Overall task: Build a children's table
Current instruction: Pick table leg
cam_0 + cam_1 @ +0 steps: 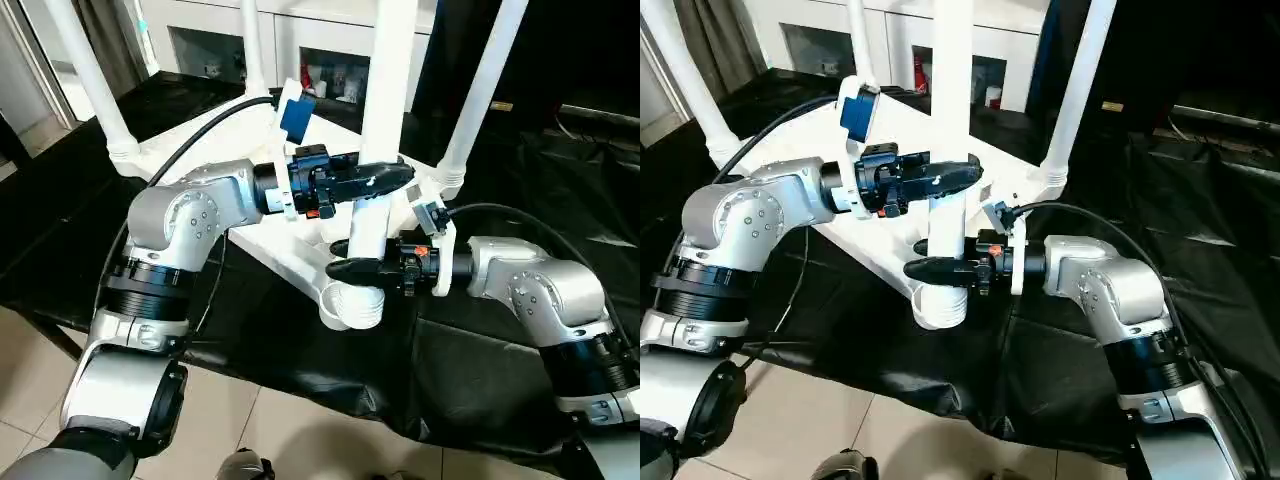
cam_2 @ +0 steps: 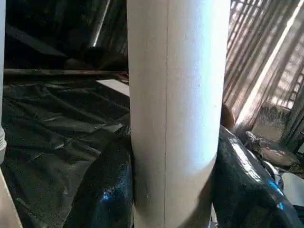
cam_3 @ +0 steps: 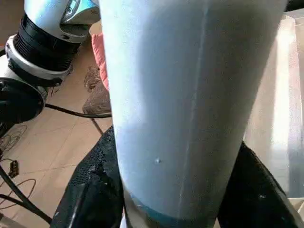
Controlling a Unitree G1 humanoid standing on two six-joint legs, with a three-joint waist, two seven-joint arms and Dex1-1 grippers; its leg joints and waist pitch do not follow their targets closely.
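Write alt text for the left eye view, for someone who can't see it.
Both claws grip one upright white table leg held just out of the near corner socket of the upside-down tabletop, the left claw above the right claw. Three more legs stand behind, over black sheeting.

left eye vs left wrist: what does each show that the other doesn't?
Left eye alone: most of the upturned table top, its near corner socket, all three other legs standing in their sockets, and the right gripper low on the near leg. Left wrist alone: the seam line down that leg and the slatted blinds behind. Both: the near leg between the left gripper jaws, and the black sheet.
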